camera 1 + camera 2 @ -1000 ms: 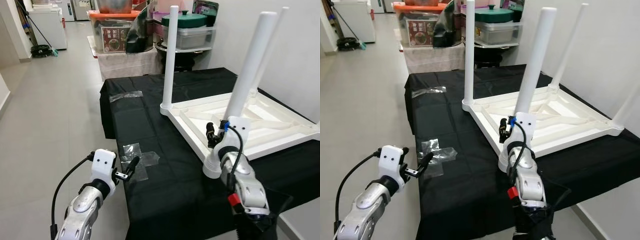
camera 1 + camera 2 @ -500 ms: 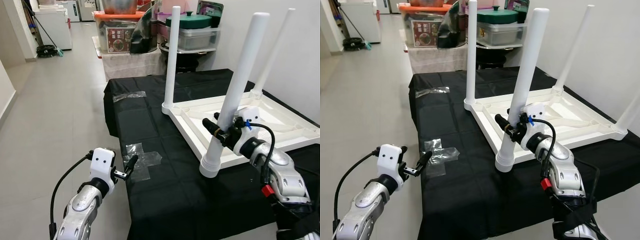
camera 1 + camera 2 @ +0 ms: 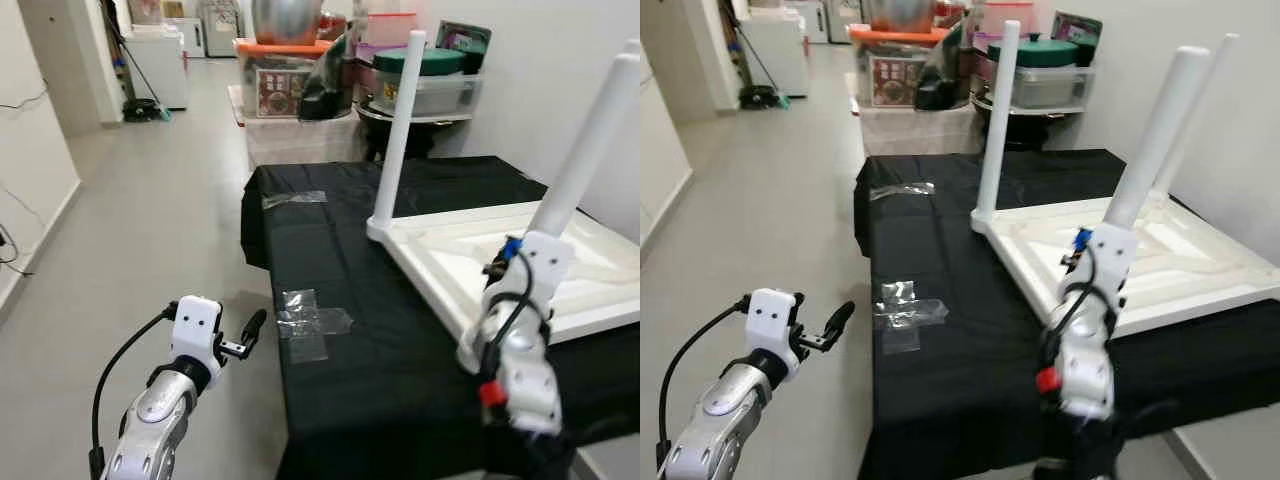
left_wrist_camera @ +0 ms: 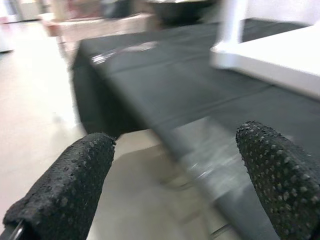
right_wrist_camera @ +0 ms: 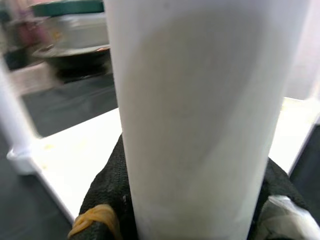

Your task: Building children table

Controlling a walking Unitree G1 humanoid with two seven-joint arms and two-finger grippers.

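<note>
A: Since the whole scene has slid rightward against the earlier pictures, the head camera has turned; what do you see on the left?

B: The left pincer hovers over the pale floor, off the near-left edge of the counter with its black cloth. Its black fingers stand spread apart with nothing between them, much as before. Just past it, strips of clear tape lie on the cloth.

A: And the children's table?

B: The white children's table lies upside down on the right part of the counter, its legs pointing up. One far leg rises at the corner nearest the counter's middle.

A: What changed on the right?

B: Half a second ago the right arm was already at the near leg. Now the forearm stands upright in front of that leg, low down by its base.

A: Is it gripping?

B: The right pincer is pinching the leg: in the wrist view the white tube sits tight between the two black pads. The rest of the table spreads away behind and to the right of the pincer.
</note>
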